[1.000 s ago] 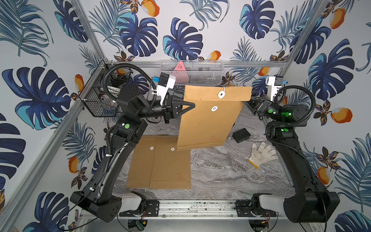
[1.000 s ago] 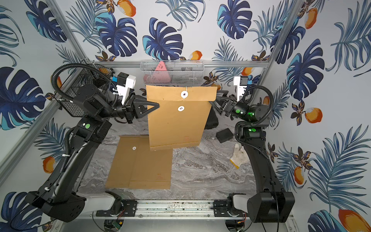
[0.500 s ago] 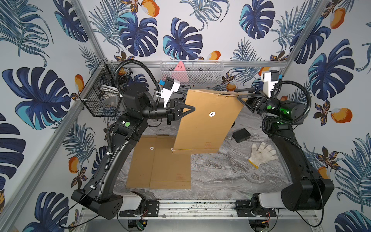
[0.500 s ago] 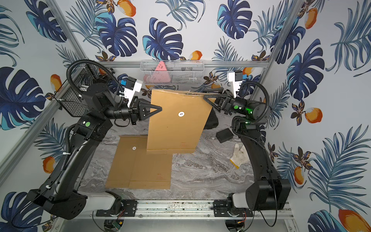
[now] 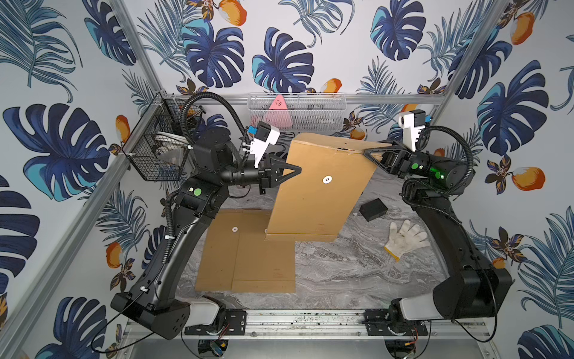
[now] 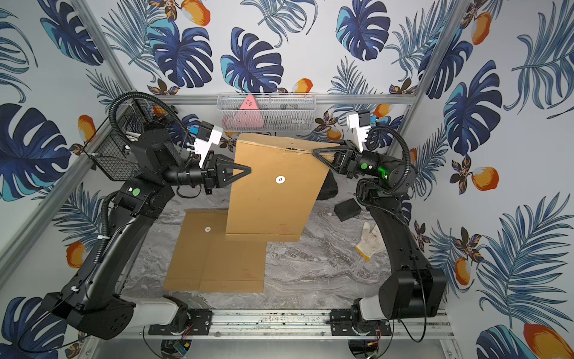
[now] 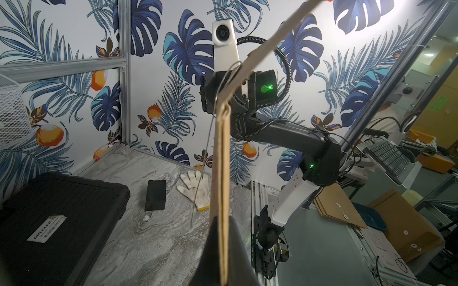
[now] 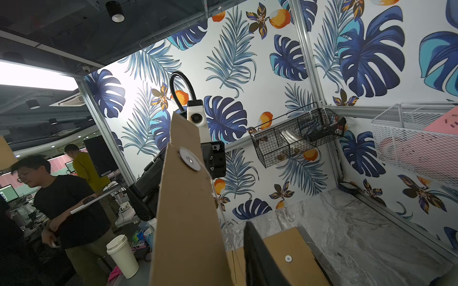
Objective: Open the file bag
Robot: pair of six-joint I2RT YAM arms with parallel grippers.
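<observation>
The file bag [image 5: 316, 192] hangs upright above the middle of the table, its bottom edge over the flat envelopes [image 5: 248, 264] lying nearer. The left gripper [image 5: 298, 170] is clamped tight on its left edge. The right gripper [image 5: 366, 152] sits narrowed at the right corner of the lifted flap [image 5: 335, 143]; whether it pinches, I cannot tell. It looks like light, fairly stiff kraft paper that creases and tears easily, best held by edges and flap corner. Only the left wrist view shows the loose string [image 7: 209, 143], and only the right wrist view the flap's disc [image 8: 189, 159].

Upright brown file bag [image 5: 313, 199], flap [image 5: 338, 144] raised
</observation>
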